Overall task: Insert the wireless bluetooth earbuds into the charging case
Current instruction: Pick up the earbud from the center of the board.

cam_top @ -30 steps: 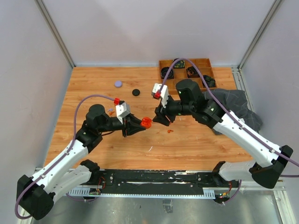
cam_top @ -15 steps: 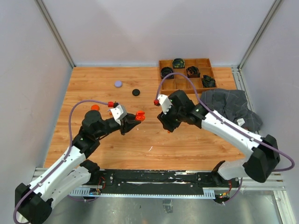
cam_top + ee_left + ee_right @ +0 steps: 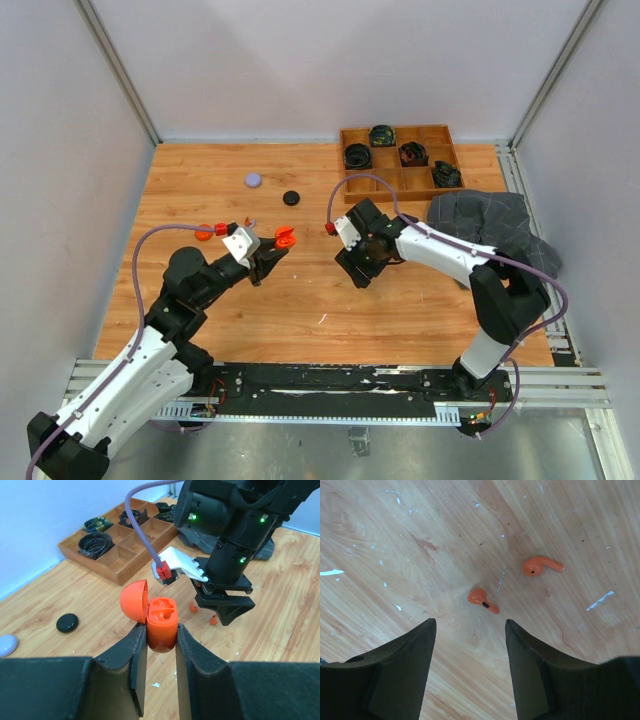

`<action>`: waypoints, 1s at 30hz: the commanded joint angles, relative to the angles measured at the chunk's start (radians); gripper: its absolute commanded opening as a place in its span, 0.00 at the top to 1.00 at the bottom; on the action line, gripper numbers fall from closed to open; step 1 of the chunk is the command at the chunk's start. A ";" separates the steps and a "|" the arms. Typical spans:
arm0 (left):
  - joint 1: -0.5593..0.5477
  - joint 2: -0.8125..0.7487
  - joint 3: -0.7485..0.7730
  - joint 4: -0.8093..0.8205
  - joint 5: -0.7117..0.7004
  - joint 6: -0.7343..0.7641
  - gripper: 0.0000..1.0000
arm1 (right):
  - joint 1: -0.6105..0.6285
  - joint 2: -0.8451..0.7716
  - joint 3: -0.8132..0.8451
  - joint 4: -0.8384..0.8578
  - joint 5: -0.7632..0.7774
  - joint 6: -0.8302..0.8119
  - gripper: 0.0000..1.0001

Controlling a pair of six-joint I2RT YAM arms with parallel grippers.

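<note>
My left gripper (image 3: 161, 630) is shut on the base of an orange charging case (image 3: 162, 621), held off the table with its lid (image 3: 135, 600) hinged open to the left and two empty wells facing up. In the top view the case (image 3: 285, 238) hangs left of centre. Two orange earbuds lie on the wood: one (image 3: 482, 600) just ahead of my open right gripper (image 3: 470, 622), the other (image 3: 542, 566) further right. The right gripper (image 3: 358, 272) points down over them with nothing between its fingers. The left wrist view shows both earbuds (image 3: 213, 621) beneath that gripper.
A wooden compartment tray (image 3: 392, 181) with dark round cases stands at the back right. A black case (image 3: 291, 198) and a lilac case (image 3: 253, 180) lie behind the arms. A grey cloth (image 3: 490, 225) sits at the right edge. White slivers dot the wood.
My left arm has drawn back and to the left with the orange case. My right gripper has swung in over the earbuds, and its jaws have spread wider.
</note>
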 commanded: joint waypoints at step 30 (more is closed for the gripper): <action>0.008 -0.027 -0.014 0.014 -0.045 0.010 1.00 | -0.008 0.080 0.022 -0.026 0.052 0.219 0.54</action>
